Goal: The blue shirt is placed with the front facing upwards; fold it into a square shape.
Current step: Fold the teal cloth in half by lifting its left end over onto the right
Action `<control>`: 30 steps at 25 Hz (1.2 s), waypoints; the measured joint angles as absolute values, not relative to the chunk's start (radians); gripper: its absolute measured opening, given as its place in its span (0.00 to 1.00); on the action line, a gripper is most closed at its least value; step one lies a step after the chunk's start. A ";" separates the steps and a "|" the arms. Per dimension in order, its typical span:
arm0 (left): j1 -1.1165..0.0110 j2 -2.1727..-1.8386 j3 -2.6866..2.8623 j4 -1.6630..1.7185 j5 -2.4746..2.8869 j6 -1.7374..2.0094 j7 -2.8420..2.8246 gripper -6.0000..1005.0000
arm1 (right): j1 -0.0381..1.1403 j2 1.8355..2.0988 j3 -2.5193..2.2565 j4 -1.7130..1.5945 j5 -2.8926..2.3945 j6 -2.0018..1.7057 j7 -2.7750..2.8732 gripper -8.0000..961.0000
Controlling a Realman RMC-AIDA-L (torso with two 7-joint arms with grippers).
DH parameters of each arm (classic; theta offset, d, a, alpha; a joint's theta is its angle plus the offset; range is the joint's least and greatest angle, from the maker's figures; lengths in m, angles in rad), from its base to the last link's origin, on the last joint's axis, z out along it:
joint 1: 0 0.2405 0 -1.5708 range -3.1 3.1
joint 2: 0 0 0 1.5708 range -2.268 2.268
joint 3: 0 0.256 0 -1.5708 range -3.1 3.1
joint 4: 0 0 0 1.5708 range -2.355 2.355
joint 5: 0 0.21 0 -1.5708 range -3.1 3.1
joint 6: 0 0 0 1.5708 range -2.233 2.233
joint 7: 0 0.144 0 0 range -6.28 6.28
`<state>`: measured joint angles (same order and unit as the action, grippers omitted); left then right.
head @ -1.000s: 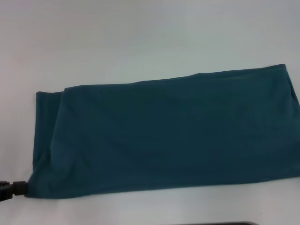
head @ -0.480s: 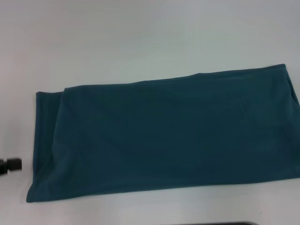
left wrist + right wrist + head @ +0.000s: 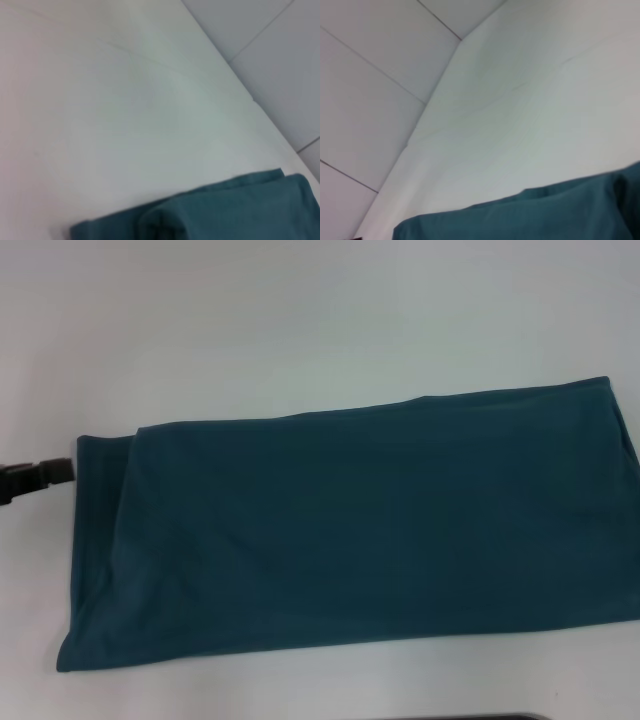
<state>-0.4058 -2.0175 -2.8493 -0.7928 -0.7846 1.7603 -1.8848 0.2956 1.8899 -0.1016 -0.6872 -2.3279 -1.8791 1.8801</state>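
The shirt (image 3: 350,530) lies flat on the white counter (image 3: 300,320), folded into a long band running across the head view, plain side up; a lower layer sticks out at its left end; the left gripper (image 3: 35,478) sits at the view's left edge, just beside the shirt's far left corner, apart from it; whether it is released or clenched cannot be told; the right gripper is out of sight.

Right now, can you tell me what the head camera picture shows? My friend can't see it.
A blue shirt, folded into a long band, lies flat across a white table. The left gripper pokes in at the picture's left edge, just beside the shirt's far left corner and not touching it.
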 joint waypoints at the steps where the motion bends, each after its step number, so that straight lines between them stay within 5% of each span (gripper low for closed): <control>1: -0.414 -2.018 -2.851 -0.783 -0.785 1.751 -1.888 0.10 | 0.303 1.890 -0.102 -0.687 -2.328 -1.880 1.879 0.65; 7: -0.439 -2.018 -2.849 -0.761 -0.785 1.743 -1.911 0.19 | 0.327 1.891 -0.099 -0.687 -2.327 -1.888 1.840 0.84; 15: -0.457 -2.034 -2.827 -0.760 -0.820 1.804 -1.895 0.39 | 0.356 1.897 -0.121 -0.675 -2.335 -1.831 1.806 0.97; 26: -0.485 -2.094 -2.698 -0.755 -0.828 1.659 -1.867 0.82 | 0.382 1.902 -0.138 -0.674 -2.334 -1.830 1.816 0.94; 30: -0.490 -2.100 -2.690 -0.754 -0.827 1.606 -1.868 0.90 | 0.383 1.905 -0.138 -0.668 -2.331 -1.818 1.819 0.79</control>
<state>-0.4901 -2.1000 -2.6900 -0.7543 -0.8273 1.6060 -1.8680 0.3833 1.9049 -0.1379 -0.6679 -2.3313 -1.8183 1.8187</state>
